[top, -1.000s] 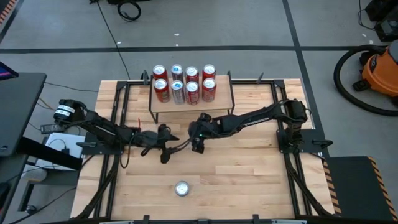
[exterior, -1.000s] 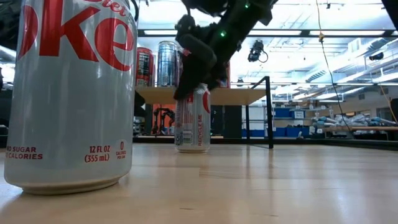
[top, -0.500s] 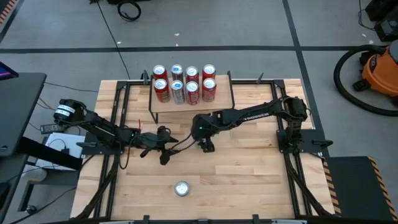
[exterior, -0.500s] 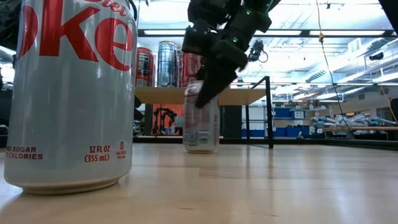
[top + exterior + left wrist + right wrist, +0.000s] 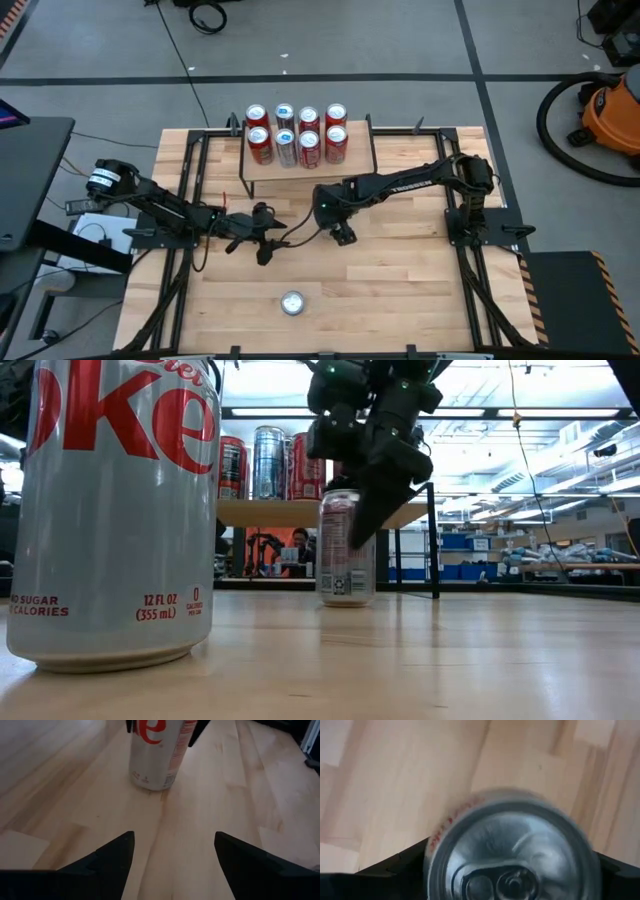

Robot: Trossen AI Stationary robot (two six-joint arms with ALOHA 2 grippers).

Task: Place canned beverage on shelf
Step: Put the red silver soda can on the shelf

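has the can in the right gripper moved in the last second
Yes. In the low view the can in the right gripper has slid rightward toward the shelf's black leg, upright on the table.

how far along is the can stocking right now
Done: eight cans stand on the shelf. In hand: the right hand is shut on a silver can that stands on the table, in front of the shelf. Left: that can and another silver one near the front edge. The left hand waits open.
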